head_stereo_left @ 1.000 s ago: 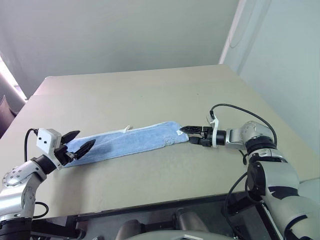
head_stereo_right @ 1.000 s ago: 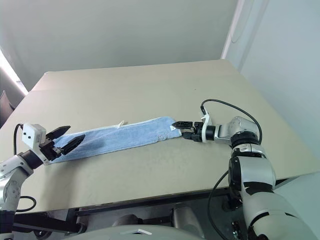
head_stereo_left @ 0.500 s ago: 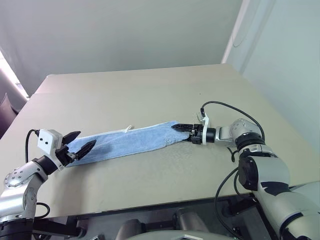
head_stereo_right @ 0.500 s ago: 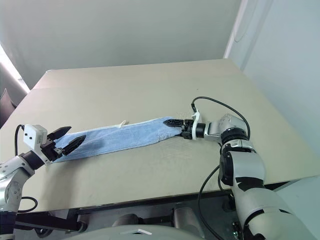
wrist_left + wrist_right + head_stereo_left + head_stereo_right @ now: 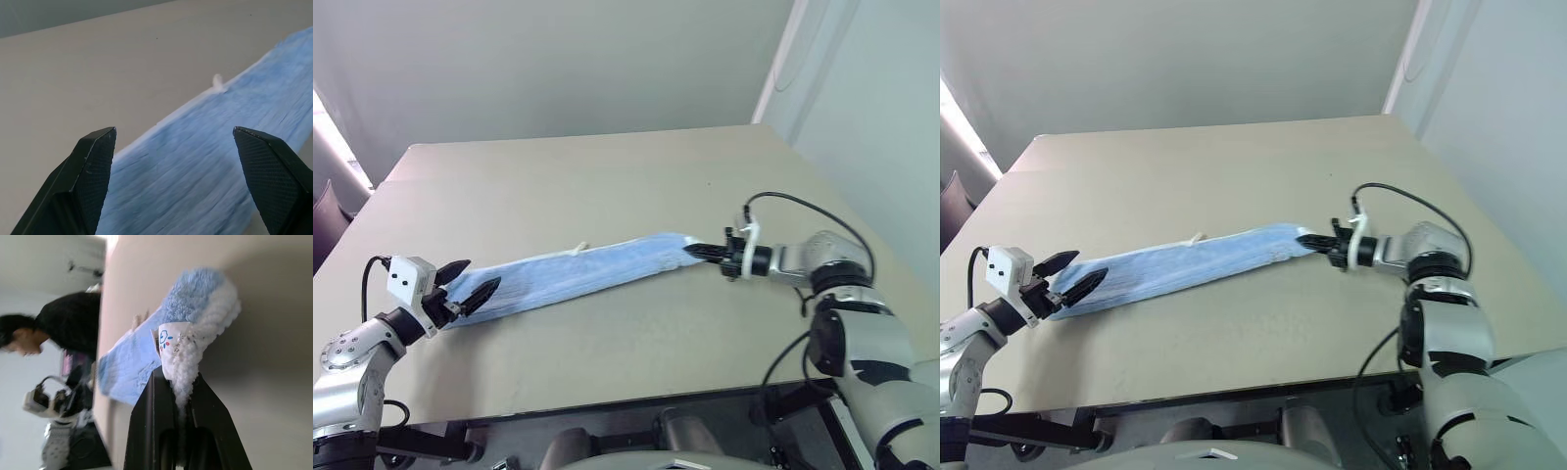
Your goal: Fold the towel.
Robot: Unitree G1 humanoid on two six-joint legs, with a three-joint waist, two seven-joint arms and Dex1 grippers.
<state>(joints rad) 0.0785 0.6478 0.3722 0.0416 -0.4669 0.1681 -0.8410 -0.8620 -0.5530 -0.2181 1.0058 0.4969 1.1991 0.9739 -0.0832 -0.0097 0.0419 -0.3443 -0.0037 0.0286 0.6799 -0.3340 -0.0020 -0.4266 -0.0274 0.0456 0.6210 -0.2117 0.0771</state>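
Note:
The towel (image 5: pixel 578 273), light blue with white edging, lies as a long narrow strip across the table, pulled out between my two grippers. My right gripper (image 5: pixel 693 251) is shut on the towel's right end, which is lifted a little off the table; the right wrist view shows the fluffy edge and a small printed tag (image 5: pixel 167 339) pinched between the black fingers (image 5: pixel 154 401). My left gripper (image 5: pixel 470 284) stands open at the towel's left end, one finger (image 5: pixel 93 161) on each side above the ribbed cloth (image 5: pixel 205 161).
The beige table (image 5: pixel 607 176) spreads wide behind the towel, with its front edge near me. A person in dark clothing (image 5: pixel 68 323) shows in the right wrist view, beyond the table's left side.
My right gripper shut on the towel's right end, then pulled it to the right and slightly up, stretching the strip. The left gripper stayed put and open.

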